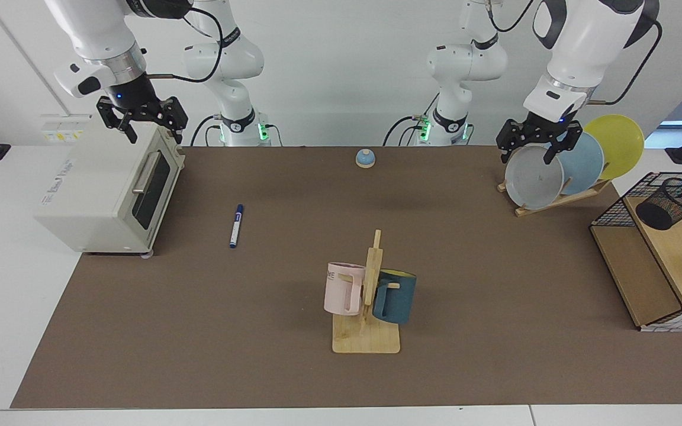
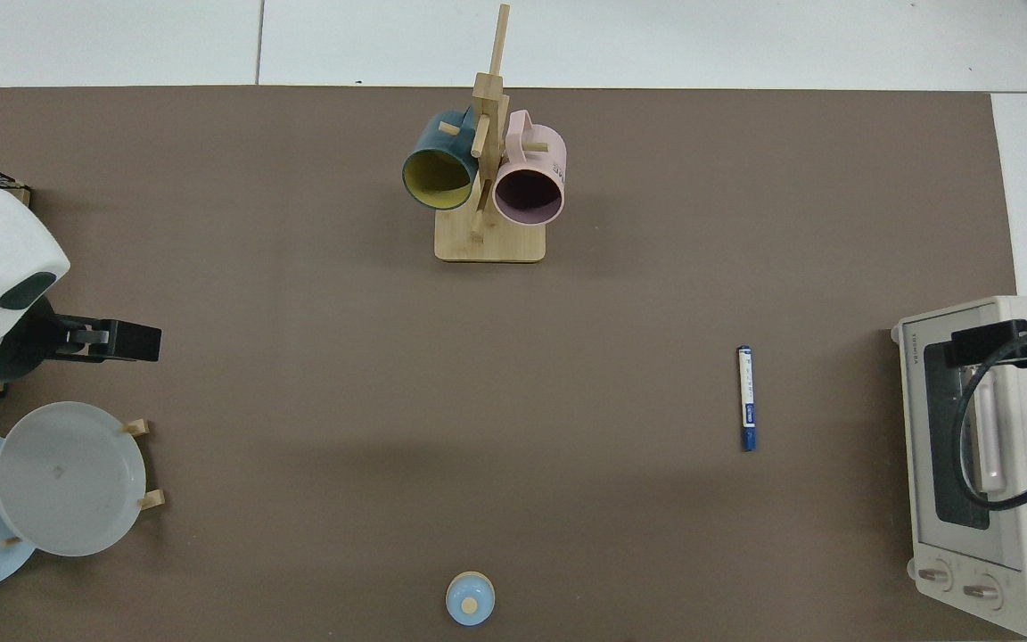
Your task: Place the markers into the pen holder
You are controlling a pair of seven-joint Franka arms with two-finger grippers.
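- White-barrelled, with a dark blue cap, the marker (image 1: 236, 225) lay flat on the brown desk (image 1: 465, 331), well apart from everything else, nearest the toaster oven (image 1: 110, 192).
- It looked light, stiff and smooth; I judged it would roll or slip if nipped near an end, so a hold across the middle of the barrel seemed safest.
- The right pincer (image 1: 142, 124) hung above the toaster oven, fingers spread and empty.
- The left pincer (image 1: 531, 145) hovered in front of the plates (image 1: 533, 177) in their wooden rack, also spread and holding nothing.
- The black mesh pen holder (image 1: 671, 203) sat on the wooden shelf of the wire rack (image 1: 652, 260) at the far side, a long way from the marker.
- Bare desk ringed the marker, so there was easy room to come down; the mug tree (image 1: 367, 296) stood nearer the front edge, off a straight carry across.
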